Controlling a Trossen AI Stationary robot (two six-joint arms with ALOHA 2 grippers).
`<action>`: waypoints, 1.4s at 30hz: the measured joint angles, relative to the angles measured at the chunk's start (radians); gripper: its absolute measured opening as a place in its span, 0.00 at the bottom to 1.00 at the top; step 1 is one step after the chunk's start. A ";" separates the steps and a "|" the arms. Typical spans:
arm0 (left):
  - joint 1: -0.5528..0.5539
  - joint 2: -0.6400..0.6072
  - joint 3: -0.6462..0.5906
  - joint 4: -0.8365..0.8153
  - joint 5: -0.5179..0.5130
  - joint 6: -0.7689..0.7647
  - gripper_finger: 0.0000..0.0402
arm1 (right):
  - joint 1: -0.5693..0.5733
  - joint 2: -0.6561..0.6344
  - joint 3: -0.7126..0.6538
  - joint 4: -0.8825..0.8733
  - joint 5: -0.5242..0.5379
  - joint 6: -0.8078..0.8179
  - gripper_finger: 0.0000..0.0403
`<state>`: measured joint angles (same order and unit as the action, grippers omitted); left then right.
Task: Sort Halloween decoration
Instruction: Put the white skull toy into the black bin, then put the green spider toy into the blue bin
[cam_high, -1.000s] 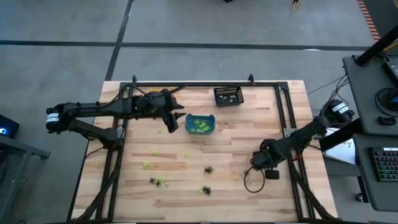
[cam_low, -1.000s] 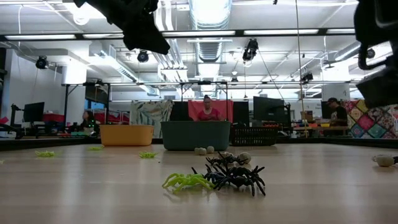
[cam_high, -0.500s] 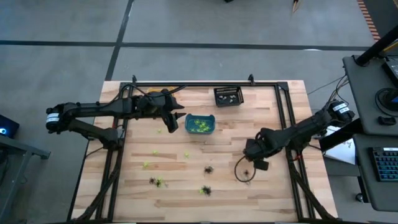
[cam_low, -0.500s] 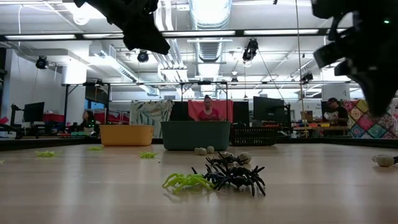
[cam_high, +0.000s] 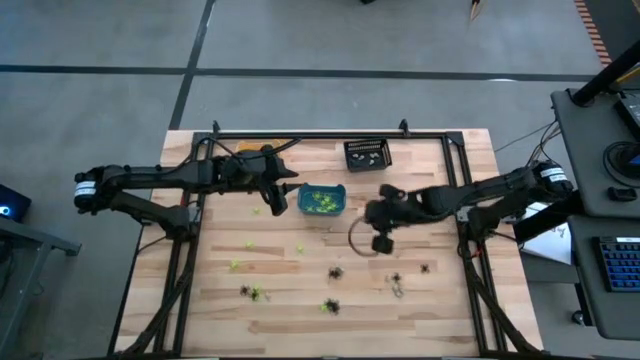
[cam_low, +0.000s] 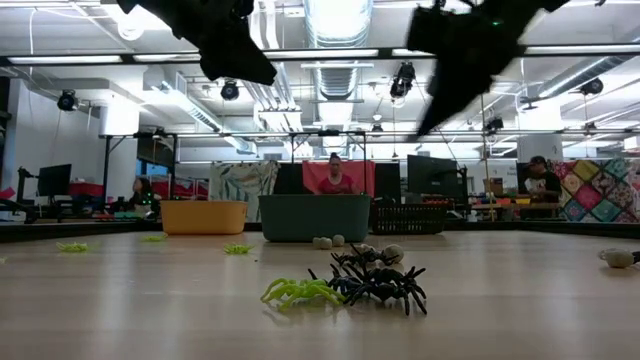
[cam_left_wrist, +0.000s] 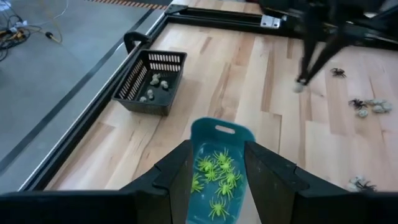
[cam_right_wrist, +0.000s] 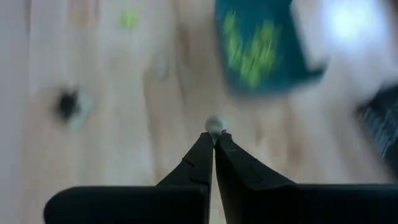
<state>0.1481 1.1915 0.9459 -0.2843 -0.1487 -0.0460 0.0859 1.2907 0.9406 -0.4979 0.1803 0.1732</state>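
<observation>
- high view: the right pincer (cam_high: 381, 243) hangs over the middle of the counter (cam_high: 430, 310), just beside the teal bin (cam_high: 321, 199), which holds lime green spiders (cam_high: 320, 203). the left pincer (cam_high: 283, 190) waits on the other side of that bin. a black basket (cam_high: 367, 154) stands at the far edge. loose trinkets lie scattered on the near half: green ones (cam_high: 235, 265) toward the left, dark spiders (cam_high: 335, 272) toward the middle and right.
- low view: a green spider (cam_low: 299, 291) and a clump of black spiders (cam_low: 378, 281) lie touching in the foreground. an orange bin (cam_low: 204, 216), the teal bin (cam_low: 314, 217) and the black basket (cam_low: 413, 218) stand behind them. both arms hang above the counter.
- left wrist view: the left pincer (cam_left_wrist: 216, 163) stands partly open over the teal bin (cam_left_wrist: 219, 132), holding nothing. the black basket (cam_left_wrist: 151, 81) contains pale grey trinkets (cam_left_wrist: 153, 81).
- right wrist view: the right pincer (cam_right_wrist: 214, 135) is pinched shut on a small pale grey trinket (cam_right_wrist: 214, 125) at its tips, above the wood, with the blurred teal bin (cam_right_wrist: 261, 43) beyond.
</observation>
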 joint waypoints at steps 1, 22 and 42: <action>-0.004 0.000 -0.004 0.001 0.000 -0.002 0.32 | -0.024 0.000 -0.003 0.054 -0.002 -0.048 0.02; -0.021 -0.005 -0.025 0.000 -0.001 -0.103 0.32 | -0.776 0.241 -0.001 0.273 -0.162 -0.342 0.02; -0.024 0.032 -0.025 -0.241 0.000 -0.304 0.32 | -0.780 0.271 0.093 0.294 -0.163 -0.173 0.18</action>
<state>0.1238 1.2240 0.9211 -0.5249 -0.1488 -0.3496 -0.6938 1.5616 1.0332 -0.2039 0.0172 0.0002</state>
